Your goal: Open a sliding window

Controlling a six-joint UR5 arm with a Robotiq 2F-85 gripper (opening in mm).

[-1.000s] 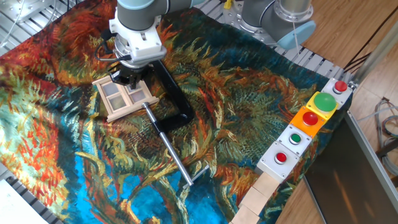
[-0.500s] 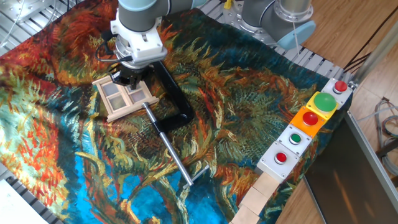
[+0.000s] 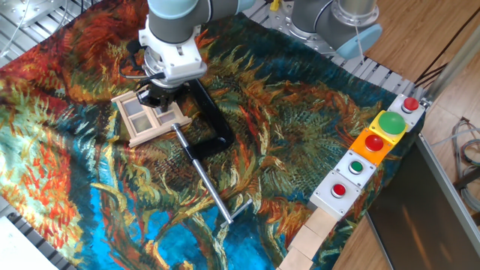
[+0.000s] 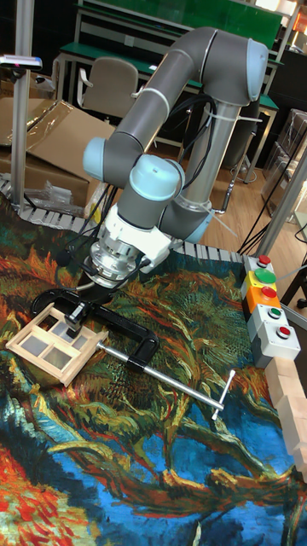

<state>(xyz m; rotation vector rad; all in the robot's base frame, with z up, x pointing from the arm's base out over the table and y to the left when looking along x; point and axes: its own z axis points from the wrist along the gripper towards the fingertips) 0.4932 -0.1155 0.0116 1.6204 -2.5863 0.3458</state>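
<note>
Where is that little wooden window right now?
In the fixed view the wooden window lies on the left of the patterned cloth, against the black clamp, with the gripper at its far edge.

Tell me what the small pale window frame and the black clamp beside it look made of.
The small pale window frame looks like bare, unpainted wood: matte, light tan, with cloudy translucent panes, perhaps plastic. The black C-shaped clamp looks like painted or coated metal with a slight sheen; its long screw is shiny silver, likely steel.
</note>
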